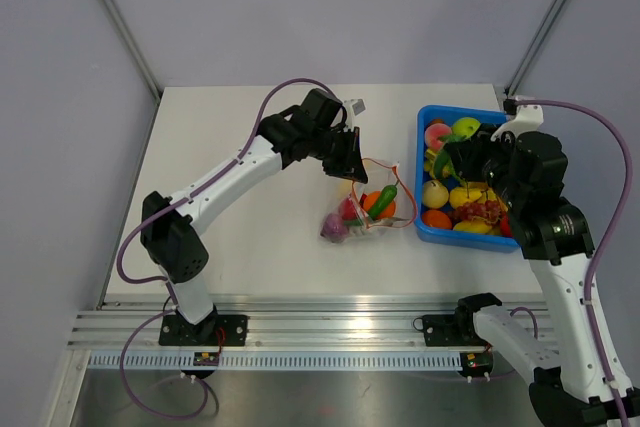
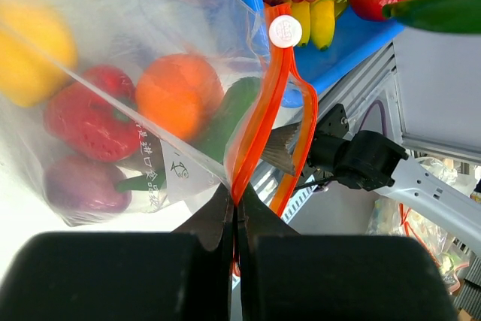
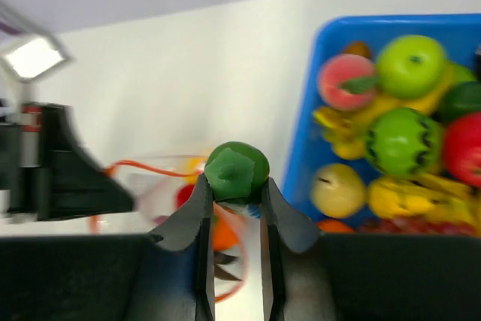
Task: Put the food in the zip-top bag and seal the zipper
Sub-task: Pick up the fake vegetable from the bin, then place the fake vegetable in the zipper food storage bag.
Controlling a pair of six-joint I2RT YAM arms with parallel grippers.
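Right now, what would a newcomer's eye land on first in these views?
The blue bin heaped with bright toy fruit, at the right side of the table. Mid-table, the clear bag holds several pieces, its orange-red zipper pinched in the shut left tool. By the bin's left wall, the right tool grips a green toy vegetable.

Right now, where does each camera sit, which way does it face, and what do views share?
Top external: above and behind the arms, looking down on the table; both arms show.
Left wrist: on the left tool, facing the zip-top bag whose zipper its shut fingers pinch.
Right wrist: on the right tool, facing the table, its fingers gripping green food.
Shared: both wrist views show the blue bin and that bag.
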